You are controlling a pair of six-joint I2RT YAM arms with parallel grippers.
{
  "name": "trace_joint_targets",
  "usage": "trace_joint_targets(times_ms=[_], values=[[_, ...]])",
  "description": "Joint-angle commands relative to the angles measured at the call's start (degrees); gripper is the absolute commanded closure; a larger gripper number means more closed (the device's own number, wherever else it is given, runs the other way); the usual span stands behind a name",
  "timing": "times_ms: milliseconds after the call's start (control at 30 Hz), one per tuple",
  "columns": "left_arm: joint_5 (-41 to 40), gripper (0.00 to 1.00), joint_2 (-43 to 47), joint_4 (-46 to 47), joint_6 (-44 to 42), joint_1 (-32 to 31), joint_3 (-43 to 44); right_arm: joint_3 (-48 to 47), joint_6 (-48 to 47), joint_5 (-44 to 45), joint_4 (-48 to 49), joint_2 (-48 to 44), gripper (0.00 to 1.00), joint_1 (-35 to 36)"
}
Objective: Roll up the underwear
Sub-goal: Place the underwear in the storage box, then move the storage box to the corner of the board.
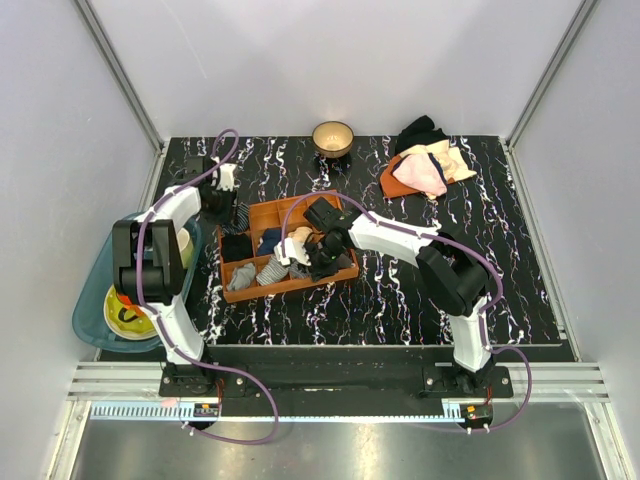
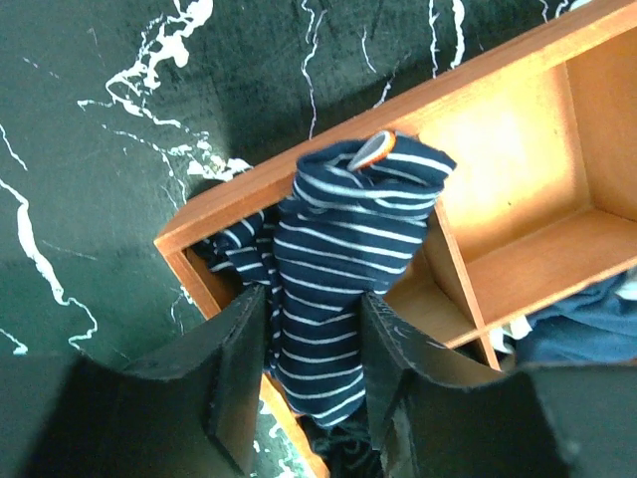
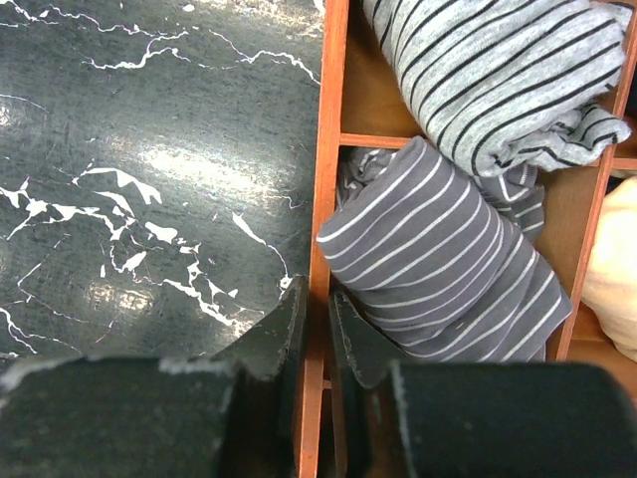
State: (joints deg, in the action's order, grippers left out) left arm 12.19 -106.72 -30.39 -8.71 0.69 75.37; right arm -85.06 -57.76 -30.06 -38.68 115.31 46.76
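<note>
The underwear (image 2: 348, 229) is gathered into a narrow band at the far-left corner of the wooden tray (image 2: 478, 85). In the left wrist view its long axis runs from the jaws at the bottom up and slightly right to the tray's outer wall. The thin reddish edge peeks out at that upper end, and a loose fold spills over the corner to the left. The left gripper (image 2: 314, 329) has its jaws clamped on the lower end of the band, with cloth filling the gap between them. From above, the left arm (image 1: 170, 215) rises from its base, bends at a high elbow near the worktop's (image 1: 400, 300) left edge and reaches forward to that corner. The right gripper (image 3: 317, 304) points down at the tray's near wall, jaws closed on it with one finger outside over the worktop and one inside, just beside a dark grey striped roll (image 3: 448, 259). A light grey striped roll (image 3: 498, 80) fills the next compartment.
</note>
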Motion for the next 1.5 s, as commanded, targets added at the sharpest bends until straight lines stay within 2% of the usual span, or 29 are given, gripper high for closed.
trace_joint_targets(times_ms=[0,67,300,433,467,500,533,667,733,800,833,867,933,967,1000,1067,1100,1133,1167,1233,1333,1467], values=[[-0.23,0.53,5.55,-4.76,0.27,-0.34,3.01,-2.48,0.54,-1.22,-3.25,-0.78,0.82,0.61],[0.2,0.48,7.66,-5.2,0.27,-0.42,4.42,-2.57,0.63,-1.05,-3.42,-1.22,0.82,0.61],[2.4,0.48,12.4,-7.05,0.71,-0.51,8.39,-3.45,0.98,-1.05,-4.48,-1.84,0.77,0.61],[5.47,0.46,16.79,-6.52,0.98,-0.42,6.9,-4.24,1.86,-1.4,-5.71,-3.68,0.63,0.61],[5.57,0.42,18.11,-6.0,1.06,-0.42,5.24,-4.76,1.95,-1.57,-6.06,-4.12,0.62,0.52],[5.48,0.18,21.43,-4.34,1.15,-0.42,4.09,-4.85,2.12,-2.1,-6.41,-5.34,0.61,0.35],[5.22,0.01,23.38,-3.37,1.41,-0.42,2.86,-5.12,2.3,-2.54,-7.11,-5.96,0.6,0.09],[6.35,0.01,33.31,1.03,2.11,-0.34,-3.91,-6.7,3.09,-7.28,-10.19,-9.74,0.59,-2.63],[10.9,0.01,38.32,3.4,2.56,-0.42,-8.12,-6.7,3.79,-10.88,-10.8,-13.51,0.58,-6.05],[11.47,0.01,42.18,8.31,7.45,-0.42,-14.24,-5.39,4.67,-13.17,-10.9,-17.99,0.54,-8.69],[10.94,0.01,43.42,10.33,12.7,-0.34,-16.29,-4.6,4.76,-13.53,-10.63,-19.49,0.52,-11.14],[12.5,0.01,45.44,13.83,12.93,-0.42,-18.49,-2.68,5.28,-13.53,-10.37,-22.64,0.49,-12.21],[20.4,0.01,47.29,17.54,13.36,-0.34,-23.76,0.23,7.47,-12.66,-7.4,-25.99,0.35,-15.63],[23.47,0.01,48.26,21.56,14.06,-0.42,-25.09,3.81,11.4,-12.22,-5.46,-29.23,0.3,-16.78],[29.33,0.01,48.36,22.82,14.59,-0.42,-26.84,5.93,13.87,-12.65,-0.92,-30.91,0.2,-18.53],[30.71,0.01,47.4,21.97,12.95,-6.11,-27.03,11.72,22.02,-15.88,3.59,-35.12,0.11,-24.85],[25.57,0.01,46.96,19.08,10.06,-9.79,-26.51,13.41,24.6,-17.82,7.17,-36.19,0.03,-27.23],[21.78,0.01,46.25,16.1,3.15,-18.79,-25.38,16.56,26.8,-20.01,8.95,-37.16,0.01,-29.51],[18.09,0.02,44.25,11.28,0.39,-23.14,-24.75,18.16,30.39,-24.3,10.71,-39.09,0.0,-34.32],[8.68,0.08,41.34,7.3,-6.28,-32.8,-24.05,21.84,33.14,-28.02,14.57,-40.94,0.0,-37.96],[-2.32,0.14,34.49,2.28,-12.1,-39.68,-23.17,25.19,35.08,-32.33,17.32,-43.85,0.0,-41.75],[-8.4,0.28,24.74,-1.16,-14.67,-42.08,-18.52,26.96,35.43,-33.65,18.37,-44.91,0.0,-42.81]])
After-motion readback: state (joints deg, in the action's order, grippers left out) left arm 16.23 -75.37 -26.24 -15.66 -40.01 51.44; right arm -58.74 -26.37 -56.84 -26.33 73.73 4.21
